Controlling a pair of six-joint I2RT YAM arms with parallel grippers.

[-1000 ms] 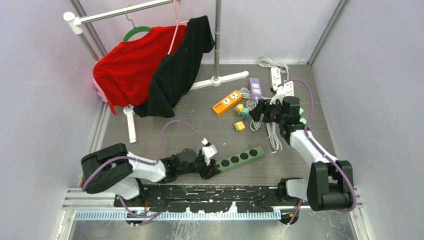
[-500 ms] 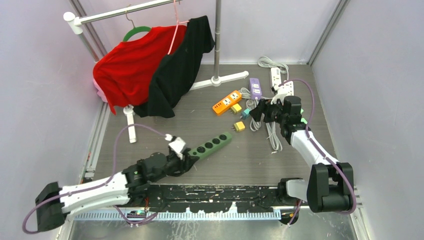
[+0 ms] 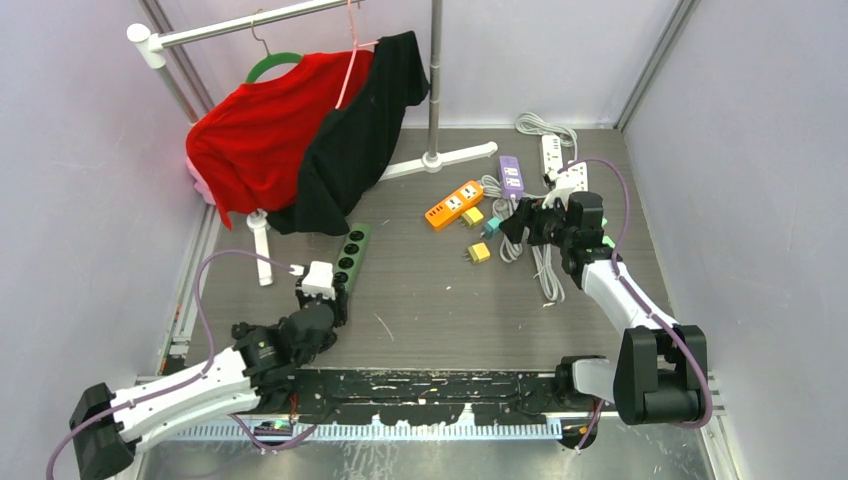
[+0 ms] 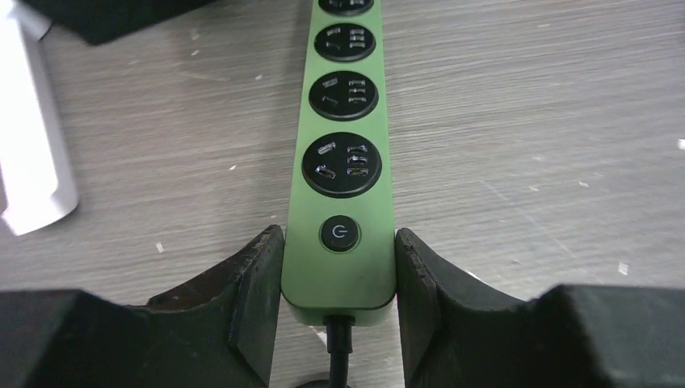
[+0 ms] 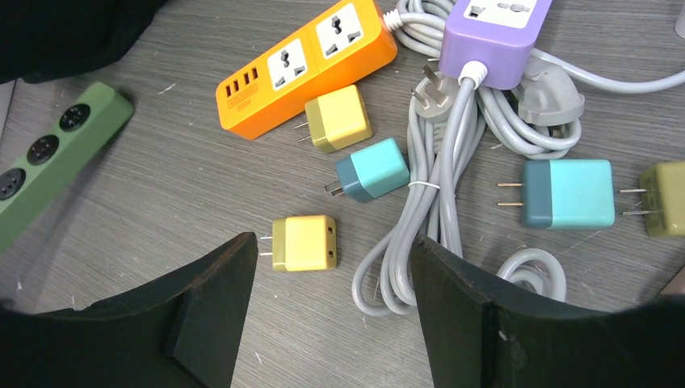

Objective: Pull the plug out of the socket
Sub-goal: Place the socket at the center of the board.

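The left end effector clamps the stiff, light green power strip at its switch end above the bench, its visible sockets empty; the right end effector hangs open above a small, hard yellow plug, best pinched across its flat sides.

Far end of green power strip off-frame; olive charger half off-frame

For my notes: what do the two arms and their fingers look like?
The left arm and right arm have white links between bulky black joints. A thin purple cable loops along each. The fingers are matte black wedges tapering to the tips. No markings are readable.
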